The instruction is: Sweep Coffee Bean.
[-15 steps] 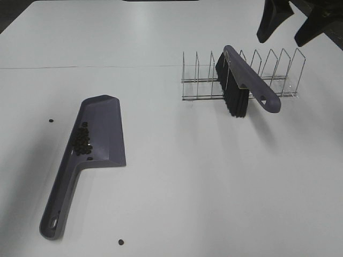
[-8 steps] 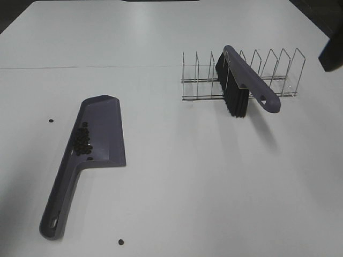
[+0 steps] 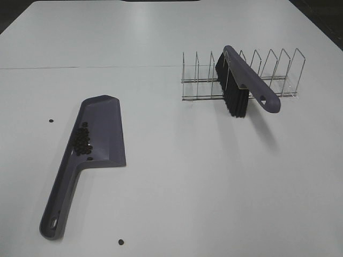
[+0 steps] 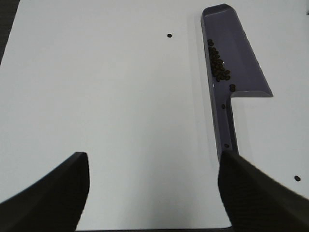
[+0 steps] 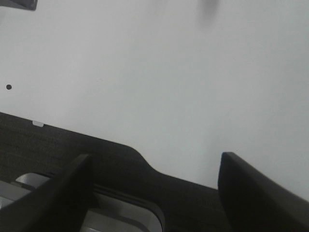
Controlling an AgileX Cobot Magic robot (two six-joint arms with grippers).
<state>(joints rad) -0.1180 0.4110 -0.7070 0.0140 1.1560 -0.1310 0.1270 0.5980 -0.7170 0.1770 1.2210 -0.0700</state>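
Coffee bean position: the coffee bean (image 3: 82, 141) cluster is gathered in a heap inside the purple dustpan (image 3: 99, 134), against its raised side wall near where the handle begins; a few strays are seen in the handle channel in the left wrist view.
Relative to the left hand: the heap is seen well ahead of the left hand (image 4: 154, 191), off to one side of it, with bare white surface (image 3: 177, 182) between.
Relative to the right hand: no bean cluster is shown near the right hand (image 5: 154, 191); it is held over the surface edge.
Exterior high view only: the purple brush (image 3: 244, 88) is shown leaning in a wire rack (image 3: 268, 72), well apart from the dustpan; neither hand is shown.
Wrist views only: both hands are shown.
Loose dark dots: two are seen on the surface, one beside the pan (image 3: 51, 120), one near the handle end (image 3: 121, 242).
Left hand: fingers (image 4: 53, 188) held apart, nothing held or touched.
Right hand: fingers (image 5: 256, 193) held apart, nothing held or touched.
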